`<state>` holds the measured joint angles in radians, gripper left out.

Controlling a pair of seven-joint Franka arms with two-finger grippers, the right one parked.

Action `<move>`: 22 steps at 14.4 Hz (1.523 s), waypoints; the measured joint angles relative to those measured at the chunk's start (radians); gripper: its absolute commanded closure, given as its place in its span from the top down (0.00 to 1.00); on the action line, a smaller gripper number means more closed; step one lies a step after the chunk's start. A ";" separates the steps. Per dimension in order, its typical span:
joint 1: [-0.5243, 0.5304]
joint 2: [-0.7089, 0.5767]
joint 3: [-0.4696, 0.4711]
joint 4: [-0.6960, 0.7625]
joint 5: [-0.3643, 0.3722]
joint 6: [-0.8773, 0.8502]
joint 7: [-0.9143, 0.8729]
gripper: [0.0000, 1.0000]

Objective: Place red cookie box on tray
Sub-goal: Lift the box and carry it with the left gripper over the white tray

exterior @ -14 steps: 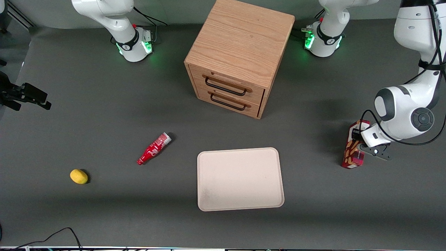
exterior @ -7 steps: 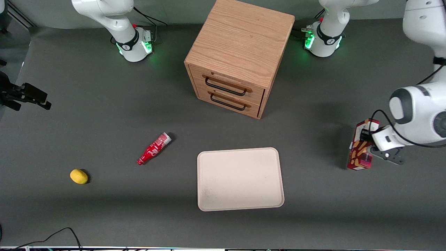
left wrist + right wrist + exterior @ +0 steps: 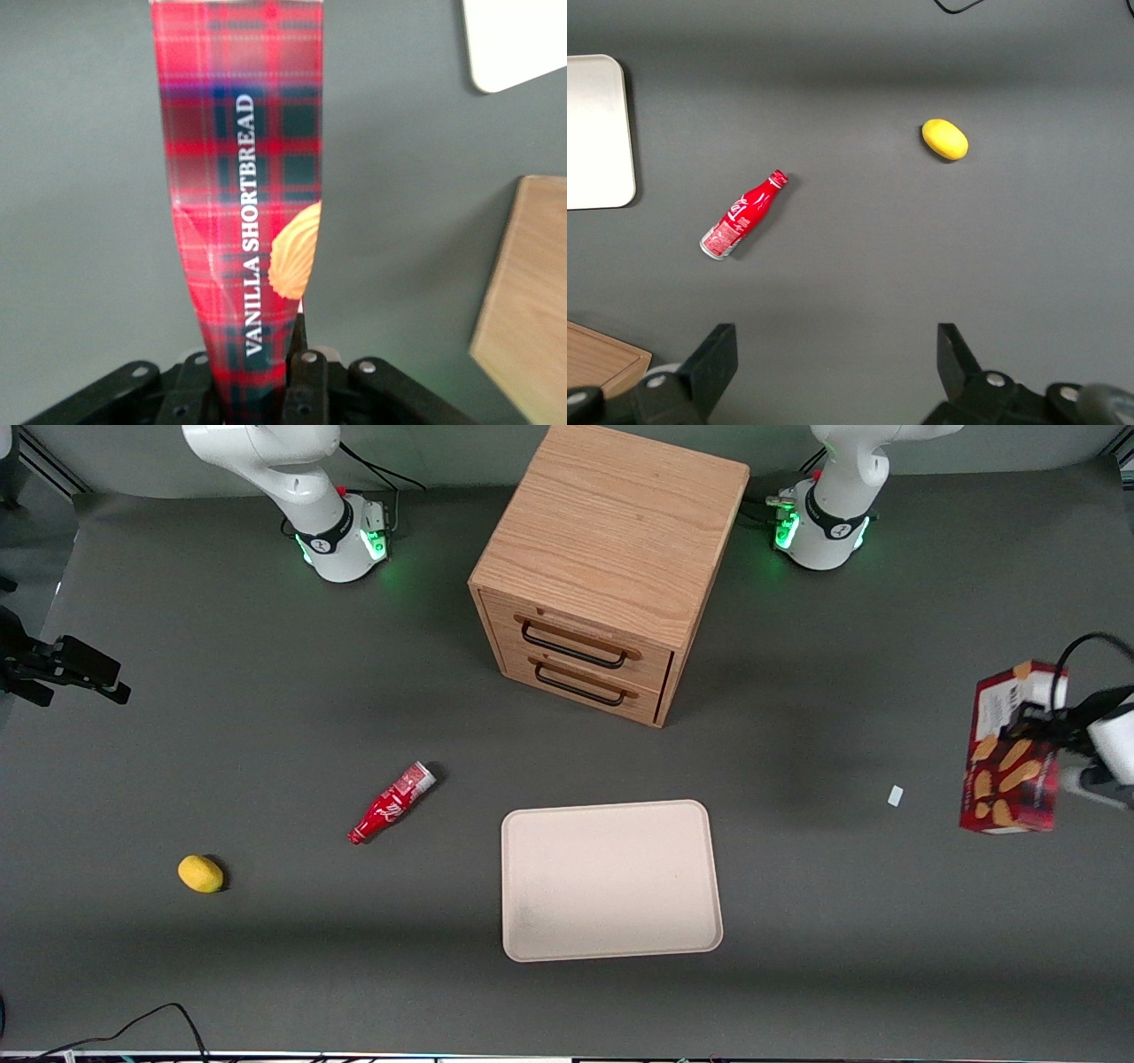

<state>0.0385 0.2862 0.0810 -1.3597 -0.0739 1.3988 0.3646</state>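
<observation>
Gripper (image 3: 1050, 731) fingers clamp the box (image 3: 1010, 755) by one end, raised over the desk's working-arm edge, well apart from the tray (image 3: 611, 879): lifted for carrying, apparently.

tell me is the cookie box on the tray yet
Not yet. The red cookie box hangs in the gripper, fingers clamped on it, toward the working arm's end; the tray holds nothing.

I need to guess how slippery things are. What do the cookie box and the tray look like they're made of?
The red cookie box, shut in the hand and held up toward the working arm's end of the table, looks like printed, slightly glossy cardboard: tartan print, a crease. The tray looks like matte cream plastic, smooth with a moulded rim, though I can't be sure.
</observation>
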 measured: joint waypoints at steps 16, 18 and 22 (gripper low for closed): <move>-0.042 0.212 -0.573 0.032 0.170 0.359 -0.970 0.00; -0.060 0.268 -0.575 0.016 0.226 0.426 -0.997 0.00; -0.078 0.380 -0.576 0.003 0.342 0.546 -1.070 0.00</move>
<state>-0.0399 0.6659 -0.4948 -1.3563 0.2678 1.9447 -0.7057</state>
